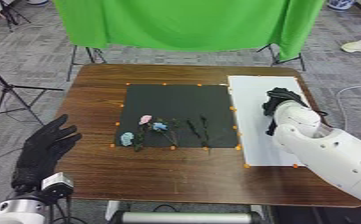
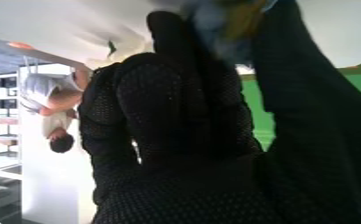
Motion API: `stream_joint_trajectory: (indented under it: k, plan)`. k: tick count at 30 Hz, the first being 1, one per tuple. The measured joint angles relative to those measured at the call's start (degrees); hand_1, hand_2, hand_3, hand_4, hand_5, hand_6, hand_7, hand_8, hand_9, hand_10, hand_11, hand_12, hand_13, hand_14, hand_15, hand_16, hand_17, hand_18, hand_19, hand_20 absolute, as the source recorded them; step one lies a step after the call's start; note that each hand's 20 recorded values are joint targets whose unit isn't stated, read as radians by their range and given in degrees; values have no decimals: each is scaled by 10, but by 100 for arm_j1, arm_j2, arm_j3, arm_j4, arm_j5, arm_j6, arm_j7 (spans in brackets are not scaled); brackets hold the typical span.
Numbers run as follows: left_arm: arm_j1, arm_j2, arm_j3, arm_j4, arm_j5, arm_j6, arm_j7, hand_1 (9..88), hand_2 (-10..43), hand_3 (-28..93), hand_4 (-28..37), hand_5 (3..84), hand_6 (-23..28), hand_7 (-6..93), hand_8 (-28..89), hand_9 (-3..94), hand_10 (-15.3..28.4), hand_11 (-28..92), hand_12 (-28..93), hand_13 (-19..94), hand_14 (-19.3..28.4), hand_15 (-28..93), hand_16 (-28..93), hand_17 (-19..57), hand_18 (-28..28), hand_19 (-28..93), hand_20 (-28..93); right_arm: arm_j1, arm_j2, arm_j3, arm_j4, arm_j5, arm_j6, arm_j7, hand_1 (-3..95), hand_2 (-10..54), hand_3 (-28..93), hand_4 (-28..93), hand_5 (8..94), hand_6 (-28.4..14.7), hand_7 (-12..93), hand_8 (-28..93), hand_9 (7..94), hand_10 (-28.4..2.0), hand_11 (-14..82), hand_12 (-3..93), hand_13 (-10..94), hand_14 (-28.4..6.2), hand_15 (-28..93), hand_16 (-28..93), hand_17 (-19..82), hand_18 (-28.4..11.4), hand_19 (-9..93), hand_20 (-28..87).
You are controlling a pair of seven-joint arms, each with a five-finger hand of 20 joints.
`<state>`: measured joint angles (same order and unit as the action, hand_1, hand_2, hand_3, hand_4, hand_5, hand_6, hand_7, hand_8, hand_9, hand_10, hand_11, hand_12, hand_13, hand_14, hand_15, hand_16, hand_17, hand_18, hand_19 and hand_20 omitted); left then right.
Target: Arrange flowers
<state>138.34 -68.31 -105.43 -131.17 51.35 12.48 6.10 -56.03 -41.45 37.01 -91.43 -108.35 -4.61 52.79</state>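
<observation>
Your right hand (image 1: 286,99) is above the white sheet (image 1: 261,150), which lies just right of the black mat (image 1: 172,100). It is closed on a blue thing (image 2: 210,27) with some yellow-brown in it, pinched between thumb and fingers; it is too blurred for you to name. Near that hand in the right wrist view you also have a pale thing (image 2: 134,44) with a green tip, blurred too.

On the near half of the mat you have 3 blooms with greenery: the blue flower (image 1: 160,126) near the middle, the pink flower (image 1: 145,119) left of it, and the pale blue flower (image 1: 127,139) by the mat's near left corner. Right of those 3, still on the mat, are 2 dark stems (image 1: 205,129), side by side. Orange dots (image 1: 247,166) edge the mat and sheet.

Your left hand (image 1: 43,152) is left of the mat, open, its fingers loosely spread. Beyond the mat and the table (image 1: 96,175) hangs a green cloth (image 1: 185,30).
</observation>
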Motion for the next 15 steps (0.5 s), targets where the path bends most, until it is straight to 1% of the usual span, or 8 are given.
stream_joint_trajectory:
  k: [2,7,11,15]
  plan:
    - [1,-4,1,0,0,0,0,241,46,808,-208,360,96,148,-101,348,204,298,99,253,268,532,-96,-116,236,570,32,-5,1,-38,-6,-72,40,-8,525,-95,796,-282,817,-5,259,-6,875,-111,205,284,760,-74,793,121,344,-235,932,305]
    - [10,-6,1,0,0,2,1,241,47,808,-208,360,97,147,-100,348,204,297,99,253,267,532,-96,-116,236,570,32,-70,8,-97,-79,-214,322,-10,531,-95,800,-283,836,-8,242,12,898,-91,192,318,778,-72,793,129,358,-241,932,325]
    - [12,-6,1,-1,0,3,1,242,47,808,-207,360,96,149,-100,348,204,297,99,253,267,532,-96,-116,236,570,32,-134,14,-96,-244,-315,613,-11,533,-95,804,-283,843,-10,239,17,905,-94,198,322,785,-71,793,131,363,-243,932,332]
    - [23,-6,0,-5,-1,4,0,241,47,808,-208,360,96,148,-101,348,204,298,99,253,267,532,-96,-116,236,570,32,-136,12,-80,-512,-482,677,-91,532,-95,806,-283,849,-11,231,23,906,-97,202,321,788,-72,794,135,366,-244,932,339]
